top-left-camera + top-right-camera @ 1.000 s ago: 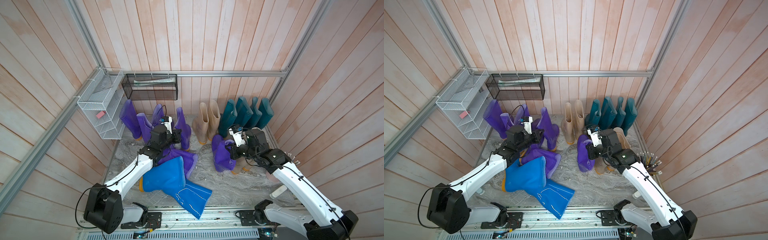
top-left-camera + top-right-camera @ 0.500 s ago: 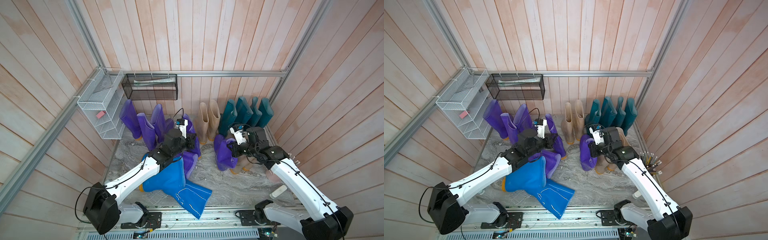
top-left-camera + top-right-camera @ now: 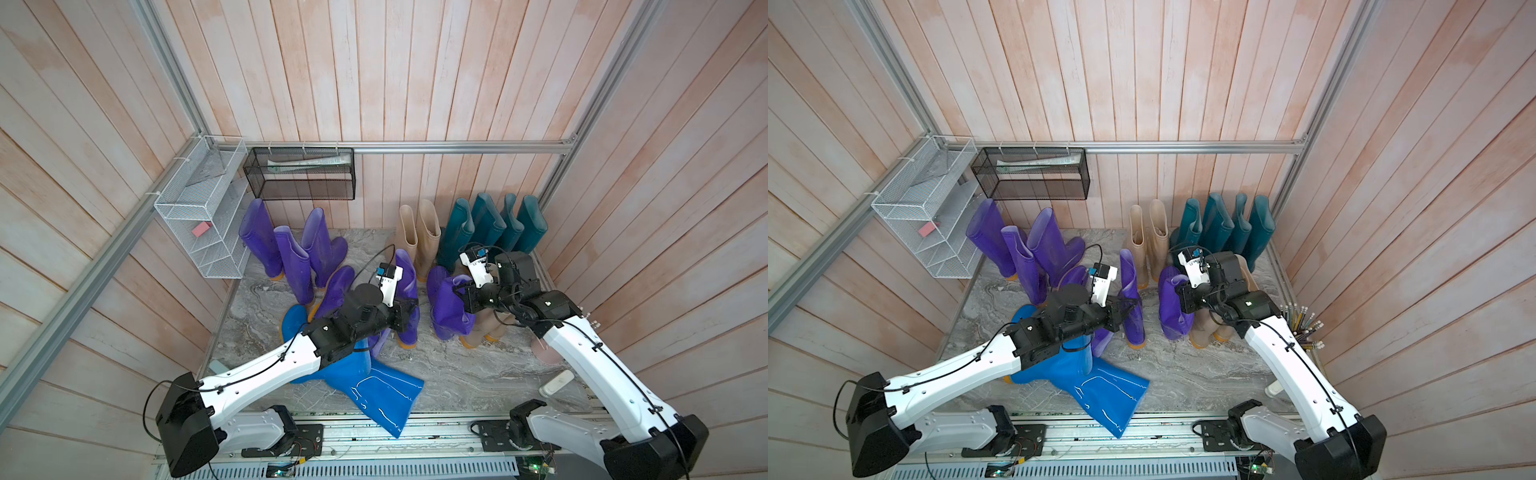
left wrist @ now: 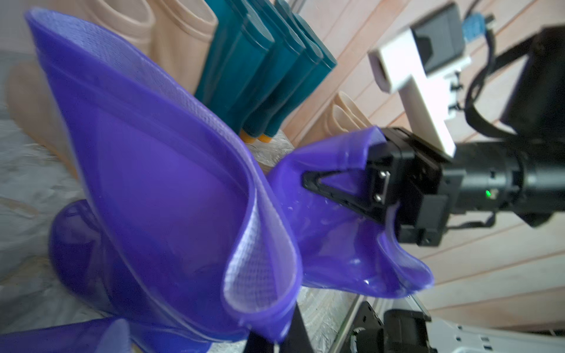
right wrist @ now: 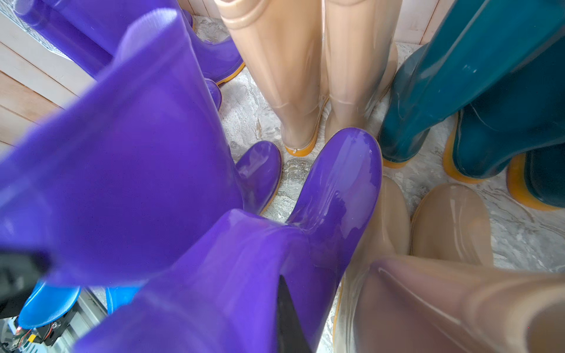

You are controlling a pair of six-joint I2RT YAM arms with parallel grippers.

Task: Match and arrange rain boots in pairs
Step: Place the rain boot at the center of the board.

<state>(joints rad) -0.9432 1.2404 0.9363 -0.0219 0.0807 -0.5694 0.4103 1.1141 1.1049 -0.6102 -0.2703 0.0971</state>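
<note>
Glossy translucent purple rubber rain boots (image 3: 409, 278): two upright on grey marbled worktop (image 3: 457, 374), apart. Left tool (image 3: 409, 312) clamps one cuff, right tool (image 3: 459, 297) other. Risk: floppy cuff buckles, slips; right-held boot tips beige rubber boots (image 3: 486, 330) beside it.

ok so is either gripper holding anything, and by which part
Both: left gripper holds one purple rain boot by its top rim; right gripper pinches the top rim of another purple rain boot.
</note>
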